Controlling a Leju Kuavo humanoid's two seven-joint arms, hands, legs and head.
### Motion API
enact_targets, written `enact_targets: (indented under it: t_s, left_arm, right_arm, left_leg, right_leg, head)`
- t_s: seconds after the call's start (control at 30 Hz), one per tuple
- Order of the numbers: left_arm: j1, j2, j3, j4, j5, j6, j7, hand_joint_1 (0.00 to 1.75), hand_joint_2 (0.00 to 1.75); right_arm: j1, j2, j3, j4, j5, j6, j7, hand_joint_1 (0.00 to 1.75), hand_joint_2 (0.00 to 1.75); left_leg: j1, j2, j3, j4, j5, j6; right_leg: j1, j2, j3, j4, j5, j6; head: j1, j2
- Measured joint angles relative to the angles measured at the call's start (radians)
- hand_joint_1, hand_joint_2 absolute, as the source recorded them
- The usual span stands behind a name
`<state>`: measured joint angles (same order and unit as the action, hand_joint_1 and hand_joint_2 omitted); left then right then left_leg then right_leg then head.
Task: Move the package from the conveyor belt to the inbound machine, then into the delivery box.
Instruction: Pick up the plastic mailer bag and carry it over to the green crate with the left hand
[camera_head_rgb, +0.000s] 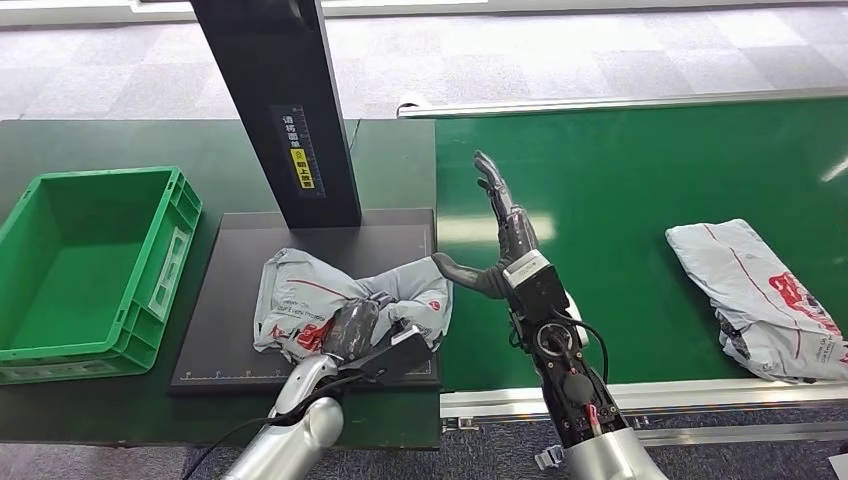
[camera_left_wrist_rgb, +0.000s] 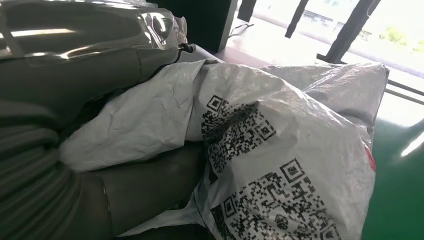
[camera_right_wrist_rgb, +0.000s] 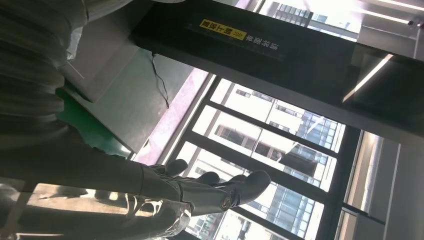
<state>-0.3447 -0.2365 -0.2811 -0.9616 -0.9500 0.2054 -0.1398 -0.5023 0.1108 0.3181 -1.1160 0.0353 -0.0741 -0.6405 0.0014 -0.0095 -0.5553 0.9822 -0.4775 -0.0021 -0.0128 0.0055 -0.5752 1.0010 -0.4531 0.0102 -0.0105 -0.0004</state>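
A crumpled grey package (camera_head_rgb: 340, 298) with red print is held up over the black scanner plate (camera_head_rgb: 235, 290) of the inbound machine. My left hand (camera_head_rgb: 358, 325) grips its near side; the left wrist view shows the package (camera_left_wrist_rgb: 280, 150) with QR codes pressed against my thumb and fingers (camera_left_wrist_rgb: 145, 185). My right hand (camera_head_rgb: 503, 240) hovers over the green conveyor belt (camera_head_rgb: 620, 200) just right of the plate, fingers spread and holding nothing; its fingertips (camera_right_wrist_rgb: 240, 190) show in the right wrist view. The green delivery box (camera_head_rgb: 90, 270) stands at the left.
A second grey package (camera_head_rgb: 765, 300) lies on the belt at the far right. The machine's black column (camera_head_rgb: 285, 100) rises behind the plate. A silver rail (camera_head_rgb: 700, 395) runs along the belt's near edge.
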Motion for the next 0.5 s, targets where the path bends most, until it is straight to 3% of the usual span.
enact_targets:
  t_s: [0.3, 0.5]
  left_arm:
    - [0.030, 0.002, 0.029, -0.047, 0.045, 0.058, -0.028, 1.75, 1.75]
    - [0.048, 0.022, 0.076, -0.135, -0.002, 0.361, -0.045, 1.75, 1.75]
  right_arm:
    - [0.018, -0.004, -0.004, -0.025, 0.003, -0.002, 0.003, 0.00, 1.75]
    - [0.030, -0.008, -0.012, -0.040, 0.002, -0.012, 0.004, 0.00, 1.75]
  left_leg:
    - [0.000, 0.000, -0.003, 0.000, 0.000, 0.000]
    - [0.000, 0.001, -0.004, 0.000, 0.000, 0.000]
  right_leg:
    - [0.000, 0.000, -0.003, 0.000, 0.000, 0.000]
    - [0.001, 0.000, -0.004, 0.000, 0.000, 0.000]
  head:
    - [0.000, 0.000]
    - [0.000, 0.000]
